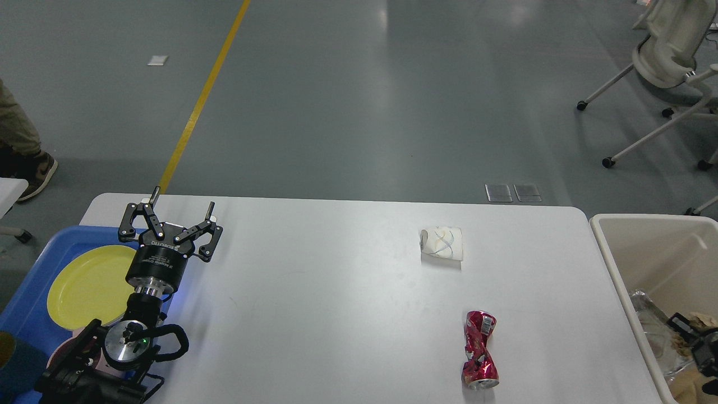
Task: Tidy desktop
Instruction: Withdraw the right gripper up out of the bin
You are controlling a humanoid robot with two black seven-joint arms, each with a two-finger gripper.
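A: Desktop: wide white top, rounded corners, smooth and plain, faint glare. It sits beneath and ahead of the left gripper and fills the middle of the view.

B: Left jaws?

A: Spread wide, nothing between them, above the left part of the top. Left of them, a blue tray with a yellow plate in it.

B: Loose items?

A: Two, both well right of the left jaws. A crumpled white paper cup on its side, farther back; a crushed red can lying nearer the front edge, apart from the cup.

B: Right side?

A: Beige bin just beside the desktop's right edge, foil and brown scraps inside. Right gripper is low in the bin, dark and partly cut off; cannot tell how its jaws stand.
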